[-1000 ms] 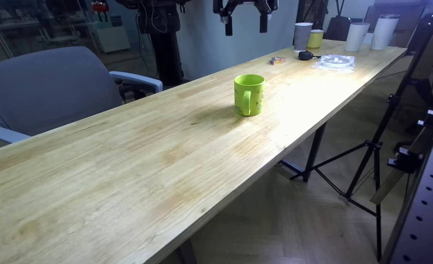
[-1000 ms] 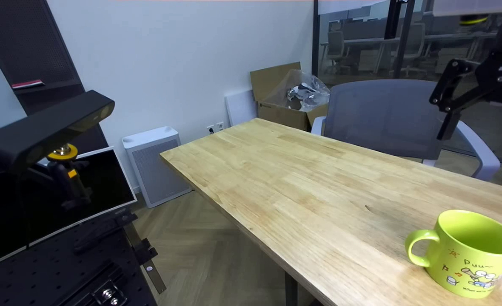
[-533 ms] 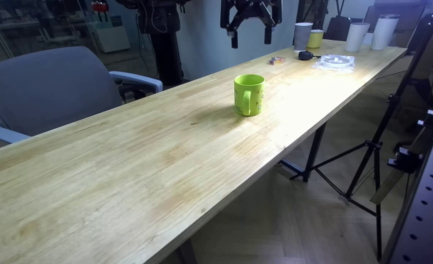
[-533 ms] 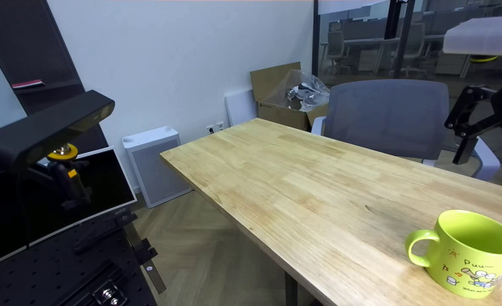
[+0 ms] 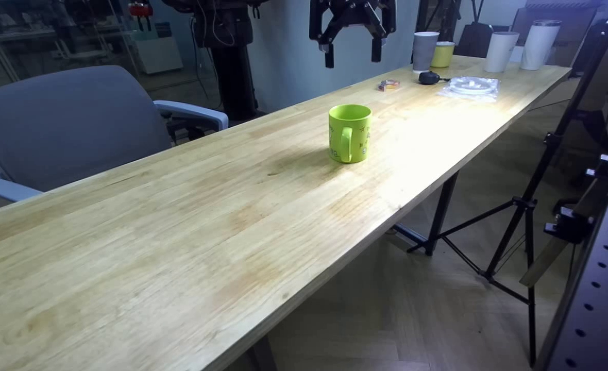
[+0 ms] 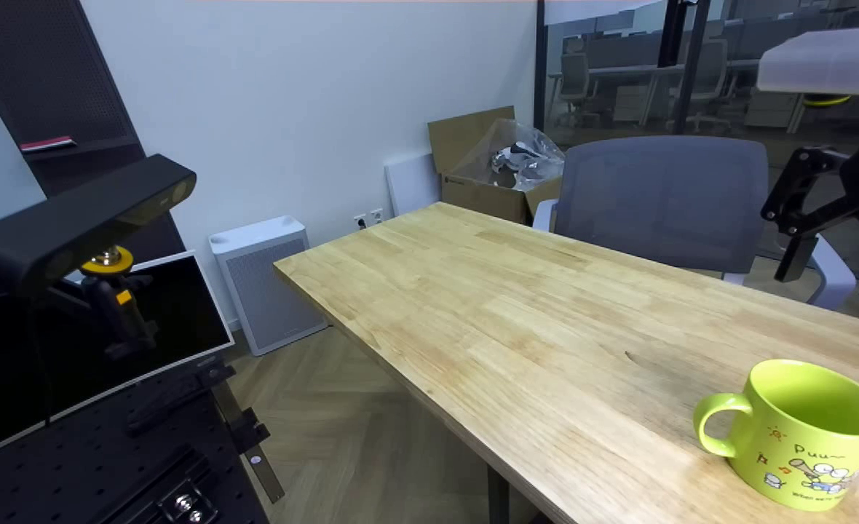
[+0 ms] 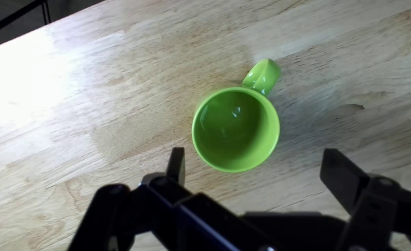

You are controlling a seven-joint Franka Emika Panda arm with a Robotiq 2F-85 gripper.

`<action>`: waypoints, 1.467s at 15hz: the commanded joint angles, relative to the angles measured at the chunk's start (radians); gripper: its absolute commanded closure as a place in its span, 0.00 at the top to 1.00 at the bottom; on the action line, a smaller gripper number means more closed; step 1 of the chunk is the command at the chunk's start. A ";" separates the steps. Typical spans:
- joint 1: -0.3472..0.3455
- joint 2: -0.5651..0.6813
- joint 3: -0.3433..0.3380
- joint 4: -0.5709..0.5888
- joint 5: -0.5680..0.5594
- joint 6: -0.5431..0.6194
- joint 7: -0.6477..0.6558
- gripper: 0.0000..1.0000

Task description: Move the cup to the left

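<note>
The lime-green cup point(image 5: 339, 136) stands upright on the wooden table, its side handle toward the camera in an exterior view. Printed cartoon figures show on the same cup point(image 6: 801, 466) near the right edge of an exterior view. Seen from above in the wrist view, the cup point(image 7: 235, 164) has its handle pointing up and slightly right. My gripper point(image 5: 353, 64) hangs in the air above the tabletop, apart from the cup, its fingers spread wide. Nothing is between the fingertips of the gripper point(image 7: 254, 150), and the cup lies beyond them in that view.
Toward the table's far end stand a grey cup point(image 5: 425, 54), a yellowish cup point(image 5: 442, 55), a white cup point(image 5: 501, 51) and a tall white tumbler point(image 5: 540, 46). A plastic-wrapped item point(image 5: 471, 87), a black object point(image 5: 428, 78) and a small packet point(image 5: 389, 85) lie nearer. A chair point(image 6: 662, 196) adjoins the table.
Over the first half second my gripper came down and shifted slightly right in both exterior views. Since then it has held still. The cup has stayed in place.
</note>
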 commanded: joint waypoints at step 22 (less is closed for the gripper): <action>0.073 0.187 0.009 0.098 -0.016 0.101 0.161 1.00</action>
